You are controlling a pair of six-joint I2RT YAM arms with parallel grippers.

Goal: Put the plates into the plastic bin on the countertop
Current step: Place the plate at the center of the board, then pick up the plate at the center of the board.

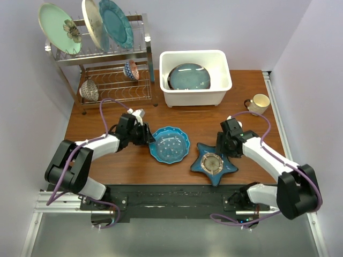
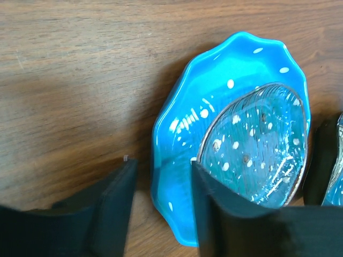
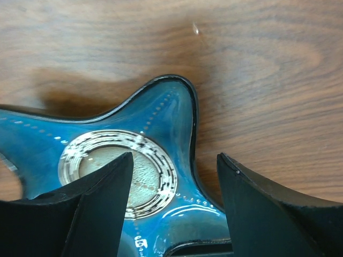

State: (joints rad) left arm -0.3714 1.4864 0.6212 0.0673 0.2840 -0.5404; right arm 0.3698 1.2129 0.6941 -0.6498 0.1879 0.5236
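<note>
Both claws open: left gripper (image 2: 161, 168) straddles the blue scalloped plate (image 1: 170, 144) rim, mid-frame; right gripper (image 3: 175, 160) straddles a star-shaped plate (image 1: 213, 163) point. Seat rims deep before closing. Plastic bin (image 1: 193, 98) sits upper centre.

left gripper (image 2: 161, 176): jaws apart | right gripper (image 3: 176, 160): jaws apart (both low)

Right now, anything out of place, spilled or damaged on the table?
Nothing spilled or broken. The blue scalloped plate and star-shaped plate lie flat on the countertop. Only the dark plate in the plastic bin seems to sit tilted, not flat.
</note>
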